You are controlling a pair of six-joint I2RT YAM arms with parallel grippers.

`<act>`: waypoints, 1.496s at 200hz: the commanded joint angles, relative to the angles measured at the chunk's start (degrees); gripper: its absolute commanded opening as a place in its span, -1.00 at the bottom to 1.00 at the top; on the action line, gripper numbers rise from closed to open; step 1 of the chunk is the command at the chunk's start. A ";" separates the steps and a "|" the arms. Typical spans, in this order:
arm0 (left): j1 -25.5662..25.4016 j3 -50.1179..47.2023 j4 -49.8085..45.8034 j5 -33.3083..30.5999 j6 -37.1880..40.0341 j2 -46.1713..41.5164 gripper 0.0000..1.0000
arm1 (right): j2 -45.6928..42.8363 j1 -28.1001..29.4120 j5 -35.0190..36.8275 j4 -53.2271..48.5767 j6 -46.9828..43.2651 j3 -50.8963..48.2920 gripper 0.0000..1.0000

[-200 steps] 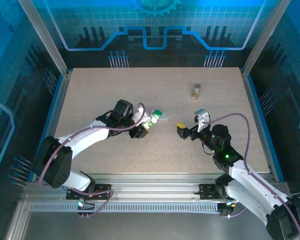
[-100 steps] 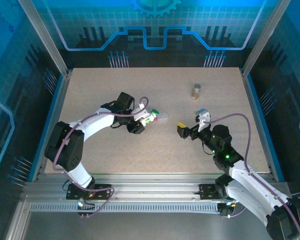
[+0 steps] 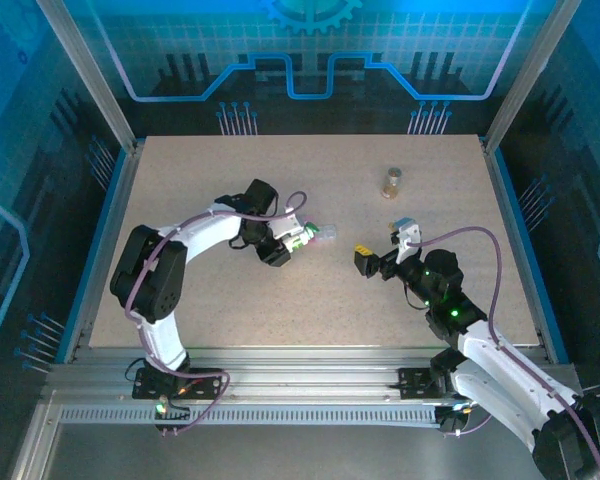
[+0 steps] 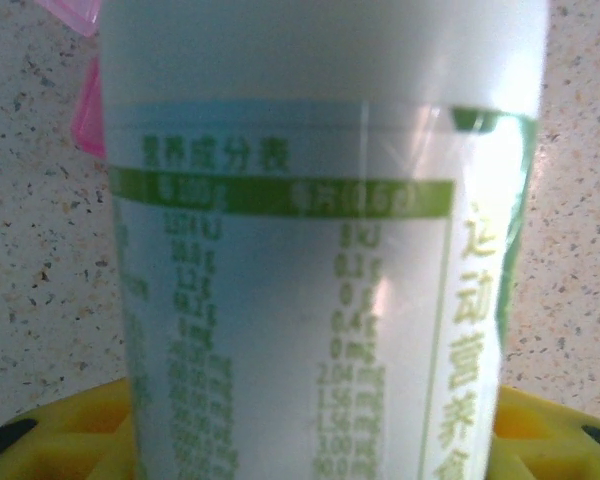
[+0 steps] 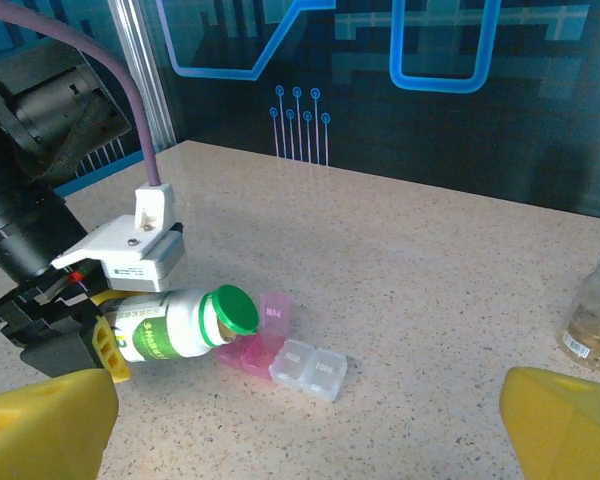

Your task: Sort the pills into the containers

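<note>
One swing within the last second: brings the white bottle, clamped sideways in the left tool, cap-first to the pink-and-clear box at centre frame. Keeps the right tool wide open and empty, right of centre. Can pour now, judging by the green cap standing open.

white plastic bottle with a green cap carries a white label with a green band and green characters, translucent rectangular pill box is pink at left and clear at right, round glass vial amber-brown, flat tabletop beige with dark speckles.
</note>
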 commanded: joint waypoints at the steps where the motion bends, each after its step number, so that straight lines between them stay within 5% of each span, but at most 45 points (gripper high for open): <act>1: 0.32 3.14 -4.97 -1.38 1.60 1.34 -1.00 | -0.21 -0.82 0.20 2.51 0.78 -0.59 0.97; 299: -2.86 23.89 -25.14 -13.54 6.44 13.65 -1.00 | -4.42 -0.91 -1.57 0.49 2.23 -0.17 0.98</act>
